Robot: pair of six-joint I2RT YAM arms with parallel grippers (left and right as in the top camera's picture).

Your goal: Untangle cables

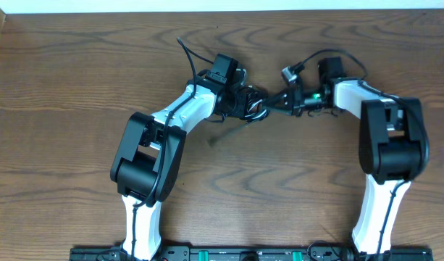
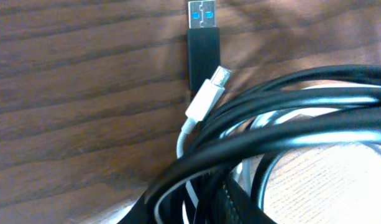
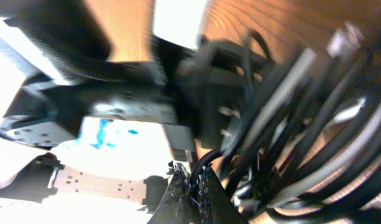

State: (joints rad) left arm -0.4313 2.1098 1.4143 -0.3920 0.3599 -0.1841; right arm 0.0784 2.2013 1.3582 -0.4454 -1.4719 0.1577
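Black and white cables (image 1: 250, 105) in a tangle on wooden table (image 1: 77, 87)

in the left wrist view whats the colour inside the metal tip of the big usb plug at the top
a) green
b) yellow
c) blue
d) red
c: the USB plug with the black housing shows a blue insert in its silver tip, and a small white plug leans against it.
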